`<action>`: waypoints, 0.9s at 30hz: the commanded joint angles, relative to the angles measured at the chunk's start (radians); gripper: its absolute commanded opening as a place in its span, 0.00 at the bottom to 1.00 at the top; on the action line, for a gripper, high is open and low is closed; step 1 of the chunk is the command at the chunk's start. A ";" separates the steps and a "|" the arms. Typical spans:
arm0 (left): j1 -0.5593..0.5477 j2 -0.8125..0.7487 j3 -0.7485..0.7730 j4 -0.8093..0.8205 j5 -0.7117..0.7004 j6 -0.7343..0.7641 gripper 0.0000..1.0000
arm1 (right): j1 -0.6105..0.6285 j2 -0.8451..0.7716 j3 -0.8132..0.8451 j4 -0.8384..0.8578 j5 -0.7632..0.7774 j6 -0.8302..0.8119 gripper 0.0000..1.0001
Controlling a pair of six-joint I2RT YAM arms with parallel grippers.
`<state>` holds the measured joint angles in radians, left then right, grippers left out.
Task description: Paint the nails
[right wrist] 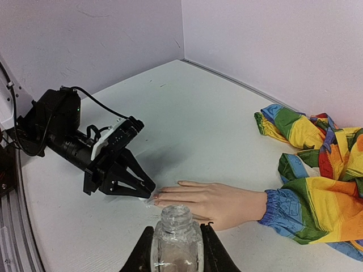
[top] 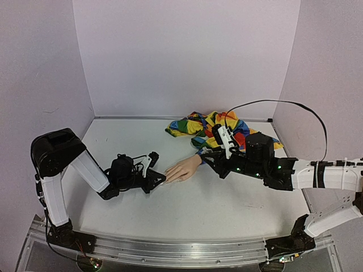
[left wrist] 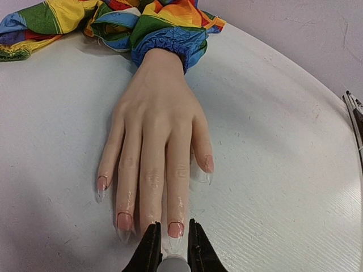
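Note:
The peach mannequin hand point(left wrist: 156, 130) lies flat on the white table, fingers pointing at my left gripper, with its rainbow sleeve point(left wrist: 161, 31) behind it. The nails point(left wrist: 176, 229) are pinkish with clear tips. My left gripper point(left wrist: 173, 252) is shut on a white brush cap point(left wrist: 173, 265), and its clear brush tip rests on one middle fingertip nail. In the top view the left gripper point(top: 156, 180) touches the fingertips of the hand point(top: 184, 169). My right gripper point(right wrist: 177, 249) is shut on a small clear open bottle point(right wrist: 177, 241), held upright just beside the hand point(right wrist: 218, 201).
The rainbow cloth point(top: 224, 127) is heaped at the back right of the table. The left arm point(right wrist: 85, 147) lies low along the table on the left. Lilac walls enclose the back and sides. A metal rail point(top: 170, 249) runs along the near edge.

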<state>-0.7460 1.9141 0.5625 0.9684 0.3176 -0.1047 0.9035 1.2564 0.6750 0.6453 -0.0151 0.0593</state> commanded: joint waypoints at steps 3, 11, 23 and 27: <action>0.005 -0.088 -0.015 0.030 -0.011 0.000 0.00 | -0.005 -0.032 0.011 0.067 -0.014 0.014 0.00; 0.005 -0.067 0.041 0.025 -0.003 0.005 0.00 | -0.005 -0.031 0.012 0.067 -0.015 0.016 0.00; 0.007 -0.018 0.086 0.020 0.009 0.004 0.00 | -0.005 -0.027 0.021 0.062 -0.010 0.011 0.00; 0.007 -0.010 0.084 0.020 0.009 0.003 0.00 | -0.005 -0.023 0.022 0.062 -0.013 0.011 0.00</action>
<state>-0.7448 1.8946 0.6209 0.9684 0.3138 -0.1043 0.9035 1.2564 0.6750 0.6453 -0.0189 0.0658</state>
